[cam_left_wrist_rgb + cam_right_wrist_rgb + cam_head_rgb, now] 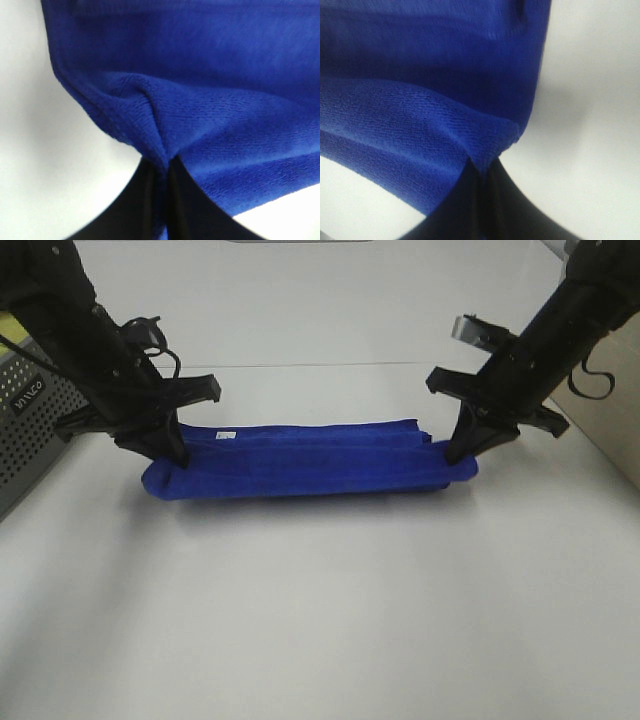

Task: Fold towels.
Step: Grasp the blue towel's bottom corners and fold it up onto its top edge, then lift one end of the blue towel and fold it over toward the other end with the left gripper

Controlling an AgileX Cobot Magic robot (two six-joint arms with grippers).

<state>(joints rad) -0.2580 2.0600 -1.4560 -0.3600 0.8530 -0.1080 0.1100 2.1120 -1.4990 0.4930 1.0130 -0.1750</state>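
While the long folded blue terry towel [310, 468] lies on the white table [320, 620] nearer its far edge, L gripper [180, 457] & R gripper [453, 455] each pinch one end.

Bright, diffuse light is washing out the white worktop [320, 620]; the towel [300, 472] is casting a soft shadow forward. Both wrist views are blurring toward their edges.

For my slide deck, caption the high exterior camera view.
Folded blue towel on a white table, left gripper and right gripper pinching its opposite ends.
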